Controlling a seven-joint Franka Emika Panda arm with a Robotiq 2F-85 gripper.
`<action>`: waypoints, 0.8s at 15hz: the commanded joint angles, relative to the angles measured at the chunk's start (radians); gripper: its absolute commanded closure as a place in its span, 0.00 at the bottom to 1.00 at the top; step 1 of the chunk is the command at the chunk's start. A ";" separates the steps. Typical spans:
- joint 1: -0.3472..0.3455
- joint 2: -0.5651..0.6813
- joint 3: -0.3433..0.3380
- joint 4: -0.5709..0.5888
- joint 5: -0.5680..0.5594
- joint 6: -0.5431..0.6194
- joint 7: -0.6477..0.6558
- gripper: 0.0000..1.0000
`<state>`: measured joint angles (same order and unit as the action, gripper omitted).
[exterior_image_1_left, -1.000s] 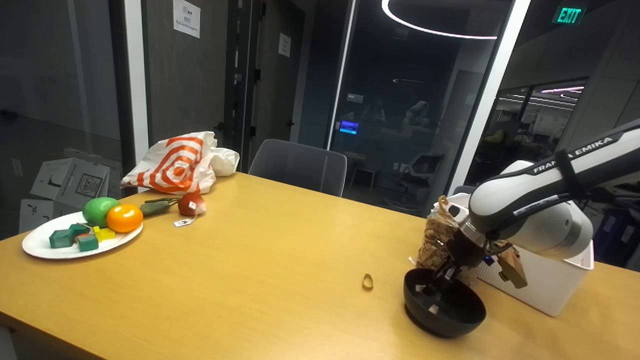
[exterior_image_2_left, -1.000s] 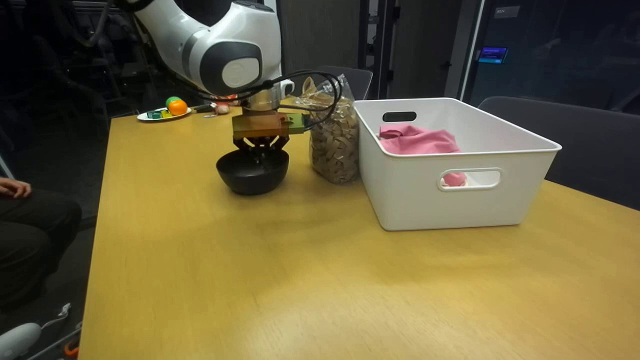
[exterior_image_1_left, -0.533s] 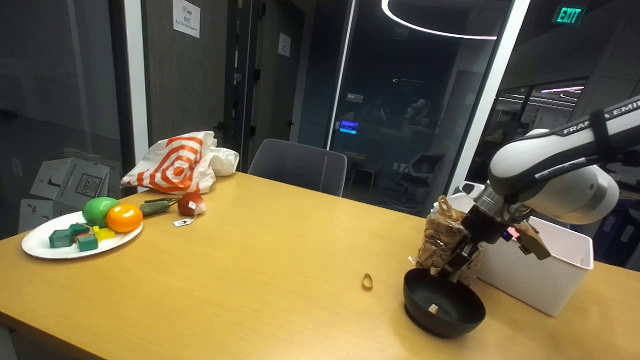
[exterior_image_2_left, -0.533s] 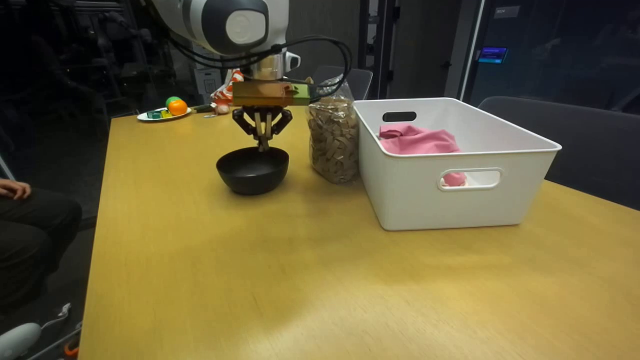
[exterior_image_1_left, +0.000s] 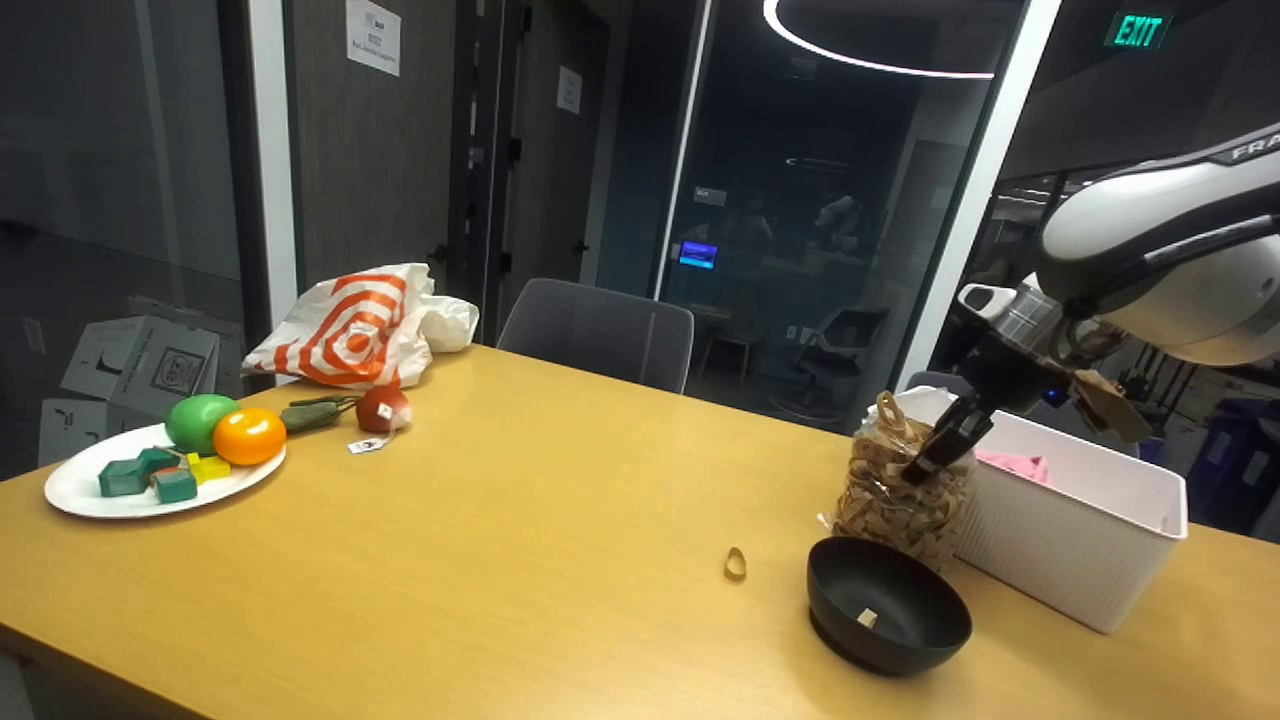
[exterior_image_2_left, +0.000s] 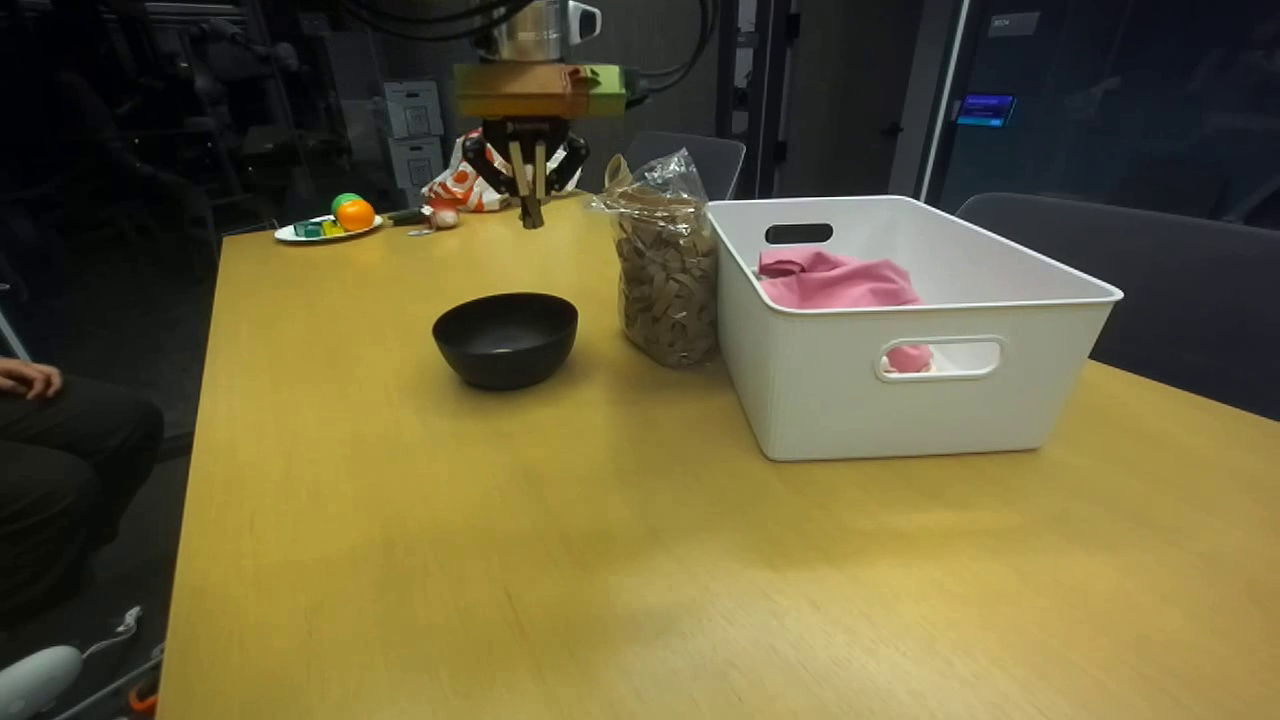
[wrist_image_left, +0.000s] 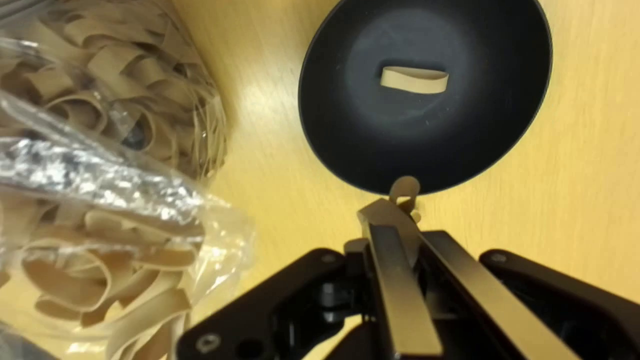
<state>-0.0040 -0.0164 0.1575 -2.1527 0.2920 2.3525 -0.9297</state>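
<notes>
My gripper (wrist_image_left: 407, 235) is shut on a tan flat loop (wrist_image_left: 404, 186), whose curled end sticks out past the fingertips in the wrist view. In both exterior views the gripper (exterior_image_1_left: 917, 473) (exterior_image_2_left: 531, 210) is raised above and behind the black bowl (exterior_image_1_left: 885, 640) (exterior_image_2_left: 505, 350). Another tan loop (wrist_image_left: 414, 80) lies on the bowl's bottom; it also shows in an exterior view (exterior_image_1_left: 868, 618). A clear plastic bag (exterior_image_2_left: 665, 290) full of tan loops stands beside the bowl and fills the left of the wrist view (wrist_image_left: 125, 75). A single loop (exterior_image_1_left: 735, 563) lies on the table.
A white bin (exterior_image_2_left: 920, 425) with pink cloth (exterior_image_2_left: 835, 282) stands beside the bag. At the far end are a white plate (exterior_image_1_left: 75, 490) with toy fruit and blocks, a red ball-shaped toy (exterior_image_1_left: 383, 410) and a white-and-orange bag (exterior_image_1_left: 350, 325). Chairs stand along the table.
My gripper has risen out of the black bowl, up past its rim, carrying one tan loop. Two loops showed in the bowl area before; one lies there now. The bowl has not moved.
</notes>
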 joint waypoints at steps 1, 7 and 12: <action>0.045 -0.046 -0.028 0.003 -0.030 0.090 0.038 0.92; 0.056 0.010 -0.035 0.026 -0.280 0.395 0.230 0.93; 0.035 0.045 -0.084 0.034 -0.589 0.434 0.491 0.91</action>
<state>0.0353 0.0020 0.1043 -2.1480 -0.1617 2.7626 -0.5611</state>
